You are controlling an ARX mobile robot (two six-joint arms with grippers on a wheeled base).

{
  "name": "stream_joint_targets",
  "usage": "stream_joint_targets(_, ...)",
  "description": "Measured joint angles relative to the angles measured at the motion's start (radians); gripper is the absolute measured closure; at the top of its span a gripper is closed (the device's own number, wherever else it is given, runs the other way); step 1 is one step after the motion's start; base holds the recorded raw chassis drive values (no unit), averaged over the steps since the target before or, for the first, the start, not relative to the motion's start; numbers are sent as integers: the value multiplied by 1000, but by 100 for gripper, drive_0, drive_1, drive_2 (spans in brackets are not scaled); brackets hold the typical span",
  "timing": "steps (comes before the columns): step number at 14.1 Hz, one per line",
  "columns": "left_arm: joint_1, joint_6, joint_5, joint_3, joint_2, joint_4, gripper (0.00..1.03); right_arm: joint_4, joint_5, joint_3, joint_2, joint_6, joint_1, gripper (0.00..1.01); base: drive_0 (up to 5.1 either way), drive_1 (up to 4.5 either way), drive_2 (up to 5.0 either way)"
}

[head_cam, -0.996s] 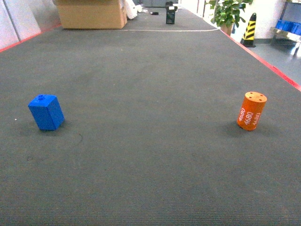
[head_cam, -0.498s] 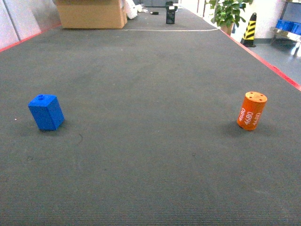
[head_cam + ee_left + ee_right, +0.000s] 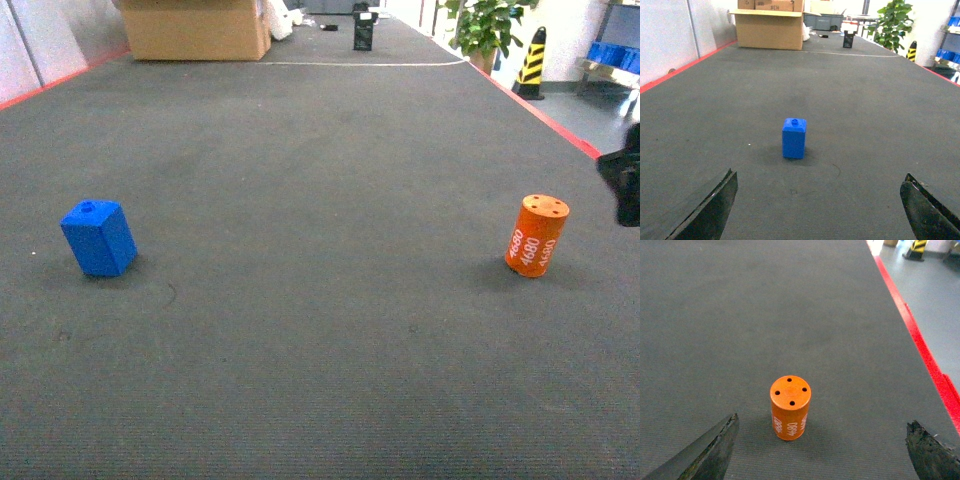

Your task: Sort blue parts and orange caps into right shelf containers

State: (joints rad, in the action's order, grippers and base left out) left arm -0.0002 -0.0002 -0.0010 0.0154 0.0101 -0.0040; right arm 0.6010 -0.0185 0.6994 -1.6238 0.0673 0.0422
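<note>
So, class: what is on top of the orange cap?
The orange cap has nothing resting on it; its flat top shows four small holes. Whatever lies inside them is hidden.

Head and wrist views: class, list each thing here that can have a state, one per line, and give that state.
Blue part: upright on the dark mat, nub on top, not held.
Orange cap: upright on the mat, holes facing up, not held.
Left gripper: open, short of the blue part.
Right gripper: open, short of the orange cap.
Cardboard box: top flaps open, far end of the mat.
</note>
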Motion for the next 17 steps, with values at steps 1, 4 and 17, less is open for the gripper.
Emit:
stream_joint_targets(1,0,0,0,0,0,0,5,-45,2,68,-65,-14,6,3,0,0,0)
stream_joint_targets(4,0,0,0,0,0,0,5,-121,-16,284,-251,-34,40,3,0,0,0)
stream_joint_targets(17,0,0,0,0,0,0,5,-219,-67,502,-529,-99,63,56,0,0,0)
